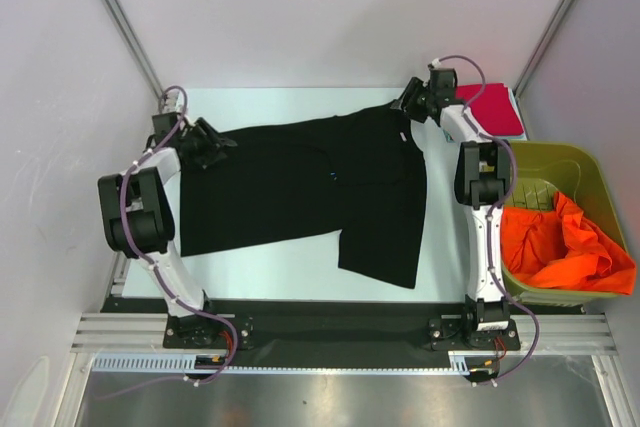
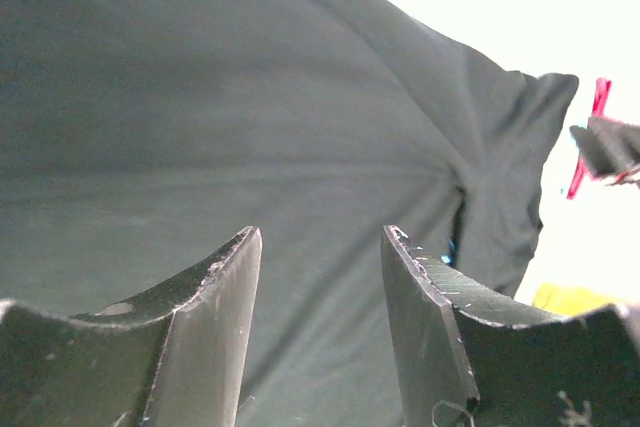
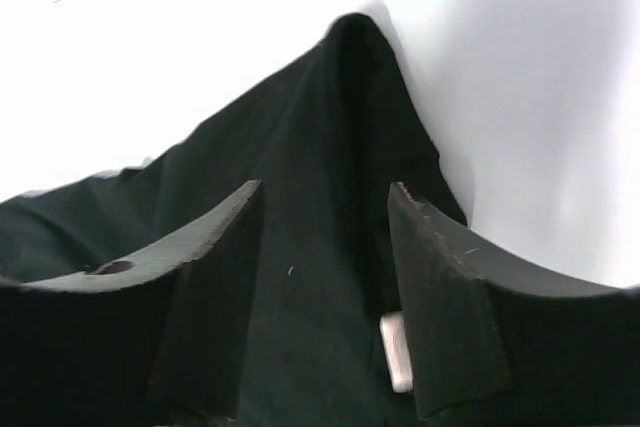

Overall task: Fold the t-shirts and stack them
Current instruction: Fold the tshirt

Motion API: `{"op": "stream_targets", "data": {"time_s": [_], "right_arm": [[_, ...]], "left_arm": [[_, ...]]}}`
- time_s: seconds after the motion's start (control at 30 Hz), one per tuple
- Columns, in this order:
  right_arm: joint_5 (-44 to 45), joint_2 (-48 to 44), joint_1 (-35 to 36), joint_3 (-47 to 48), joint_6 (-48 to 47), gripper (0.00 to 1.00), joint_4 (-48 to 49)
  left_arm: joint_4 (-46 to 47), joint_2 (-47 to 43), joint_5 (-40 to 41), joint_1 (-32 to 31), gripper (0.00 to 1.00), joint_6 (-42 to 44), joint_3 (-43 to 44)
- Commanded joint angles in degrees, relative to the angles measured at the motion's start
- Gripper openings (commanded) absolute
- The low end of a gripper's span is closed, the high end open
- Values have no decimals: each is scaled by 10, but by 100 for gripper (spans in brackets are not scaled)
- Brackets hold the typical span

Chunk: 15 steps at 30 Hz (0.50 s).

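A black t-shirt (image 1: 300, 187) lies spread across the white table, with a small blue mark (image 1: 332, 176) near its middle. My left gripper (image 1: 222, 139) sits at the shirt's far left corner. In the left wrist view its jaws (image 2: 320, 237) stand open with black cloth (image 2: 250, 97) lying beneath them. My right gripper (image 1: 405, 105) is at the shirt's far right corner, open (image 3: 325, 192) over a raised peak of the black cloth (image 3: 320, 127) and a small white label (image 3: 397, 349). A folded red t-shirt (image 1: 492, 110) lies at the back right. An orange t-shirt (image 1: 560, 247) is heaped in the bin.
The olive-green bin (image 1: 560, 152) stands at the right edge of the table, beside the right arm. Grey walls close in on both sides and at the back. A strip of bare white table (image 1: 280, 267) shows in front of the black shirt.
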<state>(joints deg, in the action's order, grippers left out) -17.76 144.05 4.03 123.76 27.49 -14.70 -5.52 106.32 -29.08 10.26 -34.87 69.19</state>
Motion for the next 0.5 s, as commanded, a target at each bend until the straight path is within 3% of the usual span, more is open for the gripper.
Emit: {"op": "stream_targets", "data": {"time_s": [0.0, 0.33, 0.47], "right_arm": [[4, 31, 6, 59, 31, 56, 75], [-11, 89, 8, 97, 51, 56, 108], [-18, 107, 6, 111, 64, 51, 121]], "left_arm": [[43, 13, -36, 40, 57, 16, 25], [-16, 82, 10, 106, 61, 68, 119], [-35, 114, 17, 129, 61, 72, 161]]}}
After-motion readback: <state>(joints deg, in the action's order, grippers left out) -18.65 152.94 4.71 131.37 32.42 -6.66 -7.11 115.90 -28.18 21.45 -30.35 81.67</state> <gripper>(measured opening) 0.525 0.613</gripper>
